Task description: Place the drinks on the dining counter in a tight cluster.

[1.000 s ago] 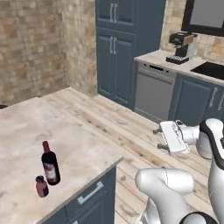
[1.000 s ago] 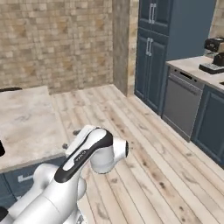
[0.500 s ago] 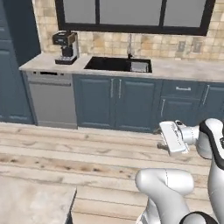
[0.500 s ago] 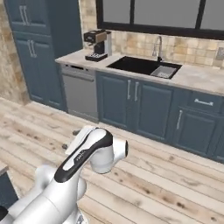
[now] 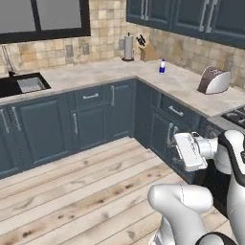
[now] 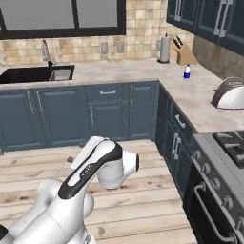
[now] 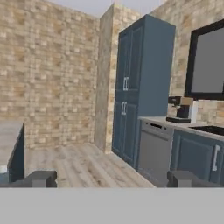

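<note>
Water bottle (image 5: 162,67), small, white with a blue label, stands upright on the marble corner counter (image 5: 182,83), with a toaster (image 5: 214,80) at its 4 o'clock and a knife block (image 5: 148,51) at its 11 o'clock. Gripper (image 7: 111,179) jaws spread fully wide, holding nothing.

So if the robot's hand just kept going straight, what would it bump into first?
Probably nothing soon: past the open gripper lies bare wood floor. Far ahead stand the tall blue cabinet and brick wall, though depth is unclear.

A kitchen: sink (image 5: 28,85), toaster (image 5: 214,80), stove (image 6: 228,143), blue cabinets (image 5: 91,119).
</note>
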